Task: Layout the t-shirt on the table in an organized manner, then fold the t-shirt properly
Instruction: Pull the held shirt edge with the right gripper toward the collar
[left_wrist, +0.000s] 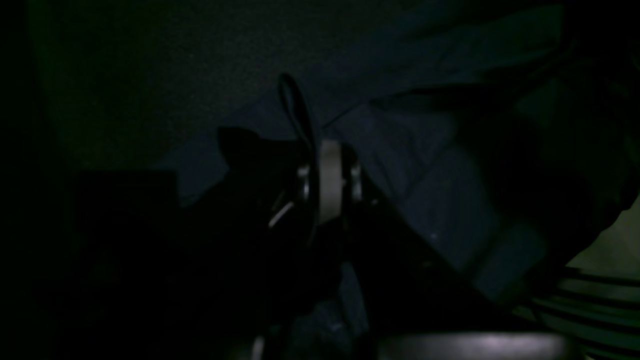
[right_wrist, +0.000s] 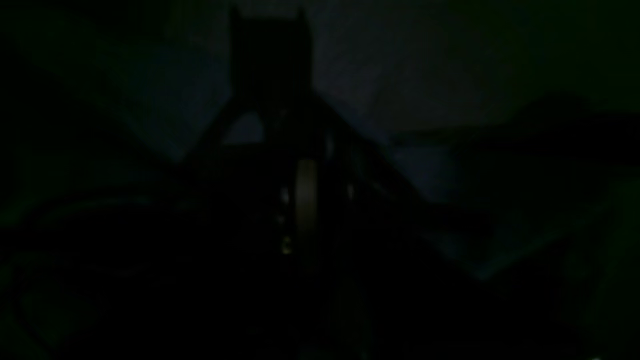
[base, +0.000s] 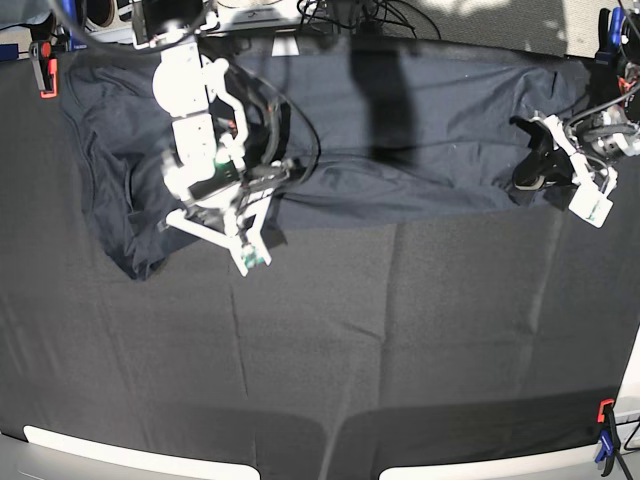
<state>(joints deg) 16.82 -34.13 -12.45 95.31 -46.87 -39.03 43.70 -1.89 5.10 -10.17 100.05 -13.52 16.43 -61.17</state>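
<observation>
The dark navy t-shirt (base: 400, 150) lies spread across the far half of the black-clothed table (base: 400, 350), creased, with its lower left part bunched near the right arm. My left gripper (base: 522, 180) hovers above the shirt's right edge. In the left wrist view its fingers (left_wrist: 300, 135) are shut. My right gripper (base: 290, 172) hovers over the shirt's near hem. In the right wrist view this gripper (right_wrist: 270, 30) is closing above the t-shirt (right_wrist: 400, 75). That view is too dark to show any pinched cloth.
Orange clamps hold the table cloth at the far left (base: 45, 65) and near right (base: 605, 415) corners, and a blue one at the far right (base: 610, 25). Cables and equipment (base: 330, 10) line the back edge. The pale table edge (base: 100, 445) shows along the front.
</observation>
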